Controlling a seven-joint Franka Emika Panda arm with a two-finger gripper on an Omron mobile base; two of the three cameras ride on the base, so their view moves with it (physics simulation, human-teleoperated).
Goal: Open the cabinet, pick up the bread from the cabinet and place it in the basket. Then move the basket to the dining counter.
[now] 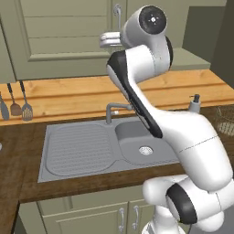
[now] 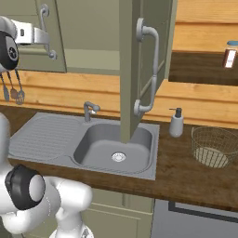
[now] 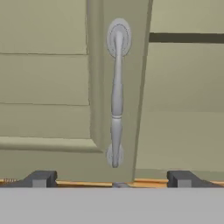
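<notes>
Sage-green cabinet [image 2: 88,28] over the sink [image 2: 114,146]: right door [image 2: 135,69] swung out edge-on, left door [image 3: 48,87] shut. Gripper [image 3: 111,179] faces the left door's curved silver handle [image 3: 116,94], close but not touching, jaws wide apart and holding nothing. Wire mesh basket [image 2: 214,147] sits empty on the dark wood counter [image 2: 176,172], right of the soap dispenser [image 2: 176,122]. Bread can't be made out.

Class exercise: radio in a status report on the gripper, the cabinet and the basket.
Gripper open, lined up before left door's handle, not gripping. Cabinet's right door already swung open. Basket empty on worktop. Nothing blocking.
</notes>
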